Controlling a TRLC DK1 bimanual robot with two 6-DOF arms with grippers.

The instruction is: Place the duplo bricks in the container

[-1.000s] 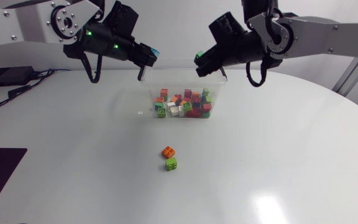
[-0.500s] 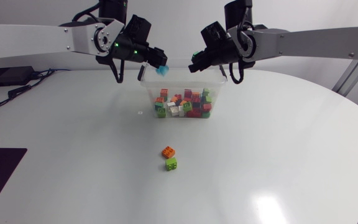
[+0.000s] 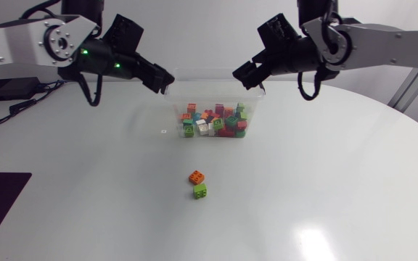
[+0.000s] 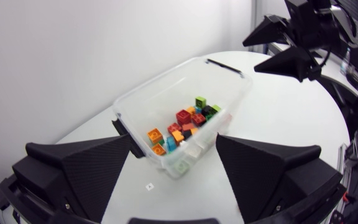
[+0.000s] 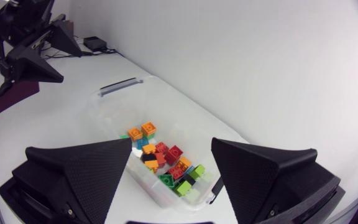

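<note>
Probably light, stiff, hard plastic, a little slippery on the smooth sides and not fragile; best taken across two opposite flat sides, not over the studs. Two loose duplo bricks on the white table (image 3: 325,188), in front of the container (image 3: 207,71) and well apart from it: an orange brick (image 3: 197,176) with dark studs and, just beside it, perhaps touching at a corner, a green brick (image 3: 200,191). Both small and square, seemingly four studs each. Many other coloured bricks (image 3: 212,122) already inside the clear container. Near the container's far corners, the left gripper (image 3: 164,80) and the right gripper (image 3: 244,74), both with jaws spread wide, holding nothing.
</note>
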